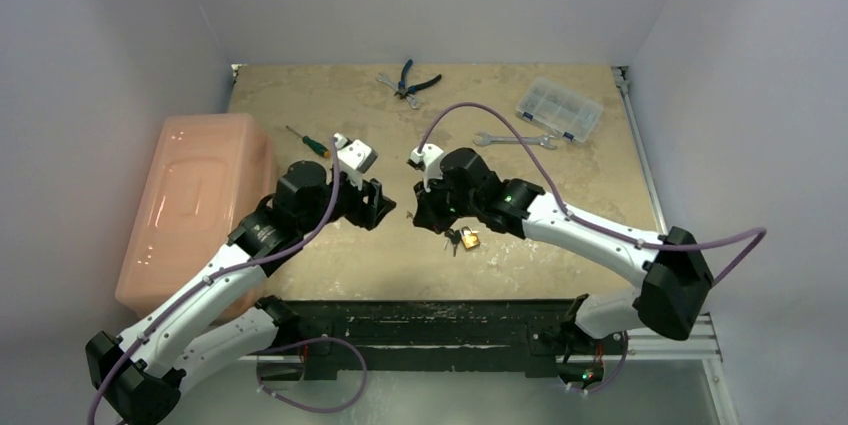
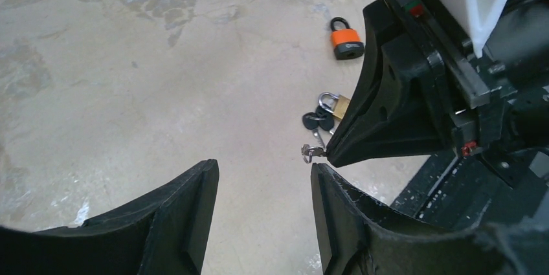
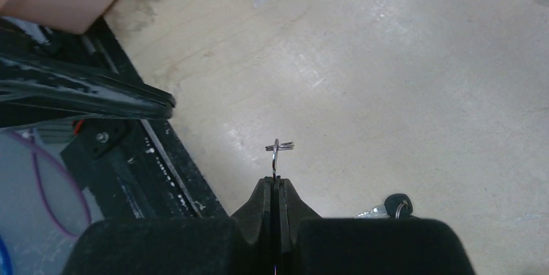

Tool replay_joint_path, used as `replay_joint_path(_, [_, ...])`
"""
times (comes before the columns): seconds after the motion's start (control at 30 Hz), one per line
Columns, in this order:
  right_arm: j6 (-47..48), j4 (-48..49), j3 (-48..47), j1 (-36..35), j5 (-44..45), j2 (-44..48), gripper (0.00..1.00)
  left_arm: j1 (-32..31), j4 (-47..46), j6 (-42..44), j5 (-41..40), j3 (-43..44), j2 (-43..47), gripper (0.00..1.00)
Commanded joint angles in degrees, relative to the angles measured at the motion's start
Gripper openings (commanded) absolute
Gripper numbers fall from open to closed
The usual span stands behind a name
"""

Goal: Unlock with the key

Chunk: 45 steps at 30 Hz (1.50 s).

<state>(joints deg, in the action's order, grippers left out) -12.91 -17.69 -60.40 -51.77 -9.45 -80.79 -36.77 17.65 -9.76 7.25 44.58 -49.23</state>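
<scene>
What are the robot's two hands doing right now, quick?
Left gripper: open, holding nothing.
Right gripper: shut on the key ring.

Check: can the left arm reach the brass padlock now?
Probably not directly: the right end effector, shut on a key ring, sits between the open left end effector and the brass padlock.

On the table (image 1: 560,245), a bin (image 1: 195,205) lies along the left edge. Pliers (image 1: 412,80) sit at the far edge. An organizer box (image 1: 559,109) lies toward the far right corner, with a wrench (image 1: 515,140) just before it. A padlock (image 1: 469,239) lies toward the middle of the near edge, beside the right gripper (image 3: 276,181), which pinches a key ring (image 3: 278,147).
</scene>
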Motion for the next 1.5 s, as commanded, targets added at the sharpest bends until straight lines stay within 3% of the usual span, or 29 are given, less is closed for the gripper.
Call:
replay_joint_path(0.0, [3.12, -2.76, 0.39, -0.26, -6.87, 4.85, 0.00, -0.06, -3.74, 1.15, 9.48, 1.30, 1.84, 0.58])
replay_joint_path(0.57, [6.11, -2.82, 2.36, -0.26, -16.73, 13.98, 0.00, -0.11, -8.03, 0.55, 29.78, -0.05, 0.42, 0.51])
replay_joint_path(1.47, [5.14, -0.42, 2.74, -0.26, -19.40, 16.81, 0.00, -0.20, -10.74, -2.05, 34.86, -1.16, -2.45, 0.34])
